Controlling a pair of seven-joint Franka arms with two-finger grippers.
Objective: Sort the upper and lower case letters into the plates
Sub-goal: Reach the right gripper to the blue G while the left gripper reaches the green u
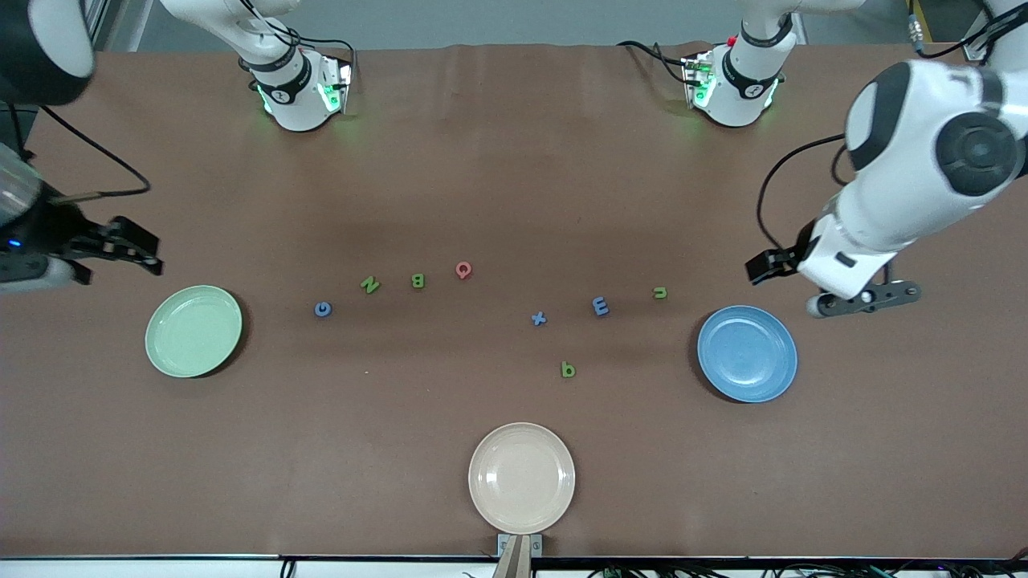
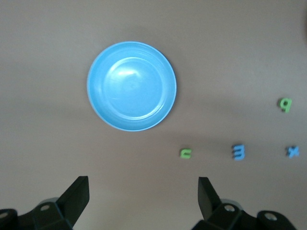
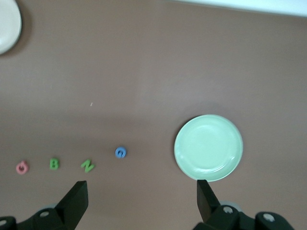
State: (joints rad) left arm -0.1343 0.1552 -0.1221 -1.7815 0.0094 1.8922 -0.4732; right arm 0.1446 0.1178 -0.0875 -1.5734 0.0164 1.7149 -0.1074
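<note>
A pale green plate [image 1: 193, 331] [image 3: 208, 147] lies toward the right arm's end of the table, a blue plate [image 1: 747, 353] [image 2: 131, 86] toward the left arm's end. Between them lie a blue G [image 1: 323, 309], green N [image 1: 369, 284], green B [image 1: 418, 280], pink Q [image 1: 463, 270], blue x [image 1: 539, 319], blue m [image 1: 600, 306], green u [image 1: 660, 293] and green b [image 1: 568, 369]. My right gripper [image 1: 138, 247] [image 3: 141, 188] hangs open and empty beside the green plate. My left gripper [image 1: 866, 299] [image 2: 143, 185] hangs open and empty beside the blue plate.
A cream-beige plate [image 1: 521, 478] sits at the table edge nearest the front camera, midway along it. Both arm bases [image 1: 301, 88] [image 1: 735, 84] stand along the farthest edge. Cables trail from both arms.
</note>
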